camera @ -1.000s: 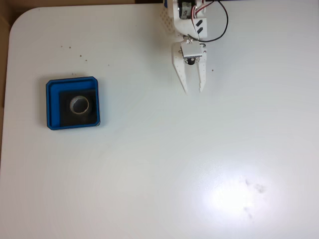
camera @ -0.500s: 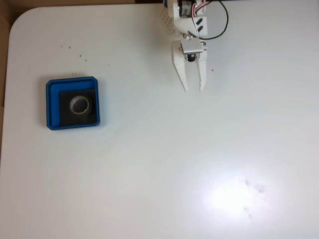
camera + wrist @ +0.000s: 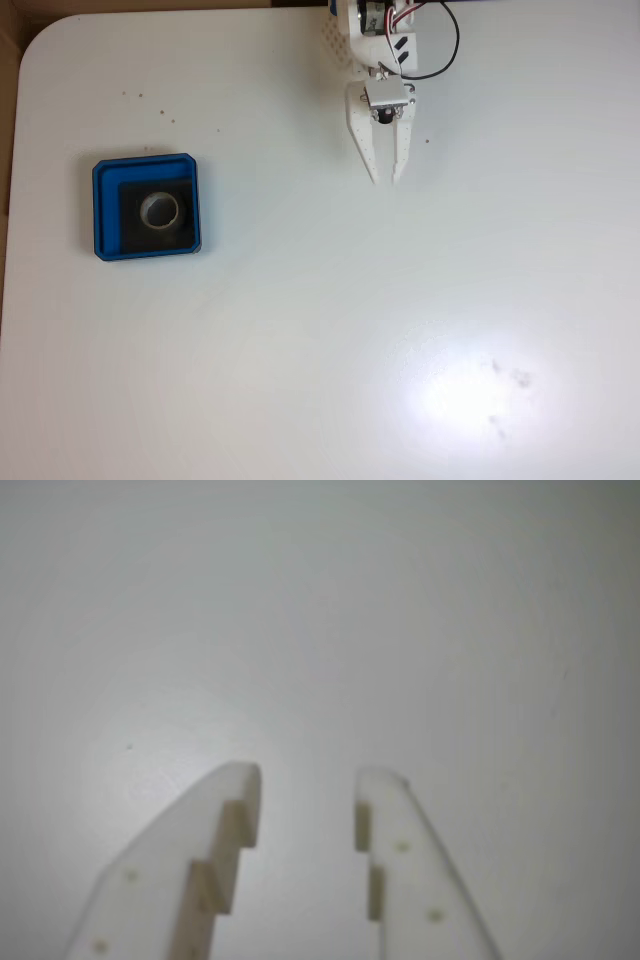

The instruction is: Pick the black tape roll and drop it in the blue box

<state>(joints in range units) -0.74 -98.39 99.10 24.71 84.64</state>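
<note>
We see the black tape roll (image 3: pixel 159 210) probably already resting inside the blue box (image 3: pixel 104 207), far to the left of our empty gripper (image 3: pixel 385 180), whose fingers stand a little apart.

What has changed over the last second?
The pincer has narrowed: in the fixed view its fingertips stand closer together than before, with a gap left and nothing between them. The arm has hardly shifted. The black tape roll still lies inside the blue box, both unmoved.

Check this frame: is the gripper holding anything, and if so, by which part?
Nothing is held. The gripper is almost closed with bare table between its fingers, and the black tape roll lies in the blue box.
</note>
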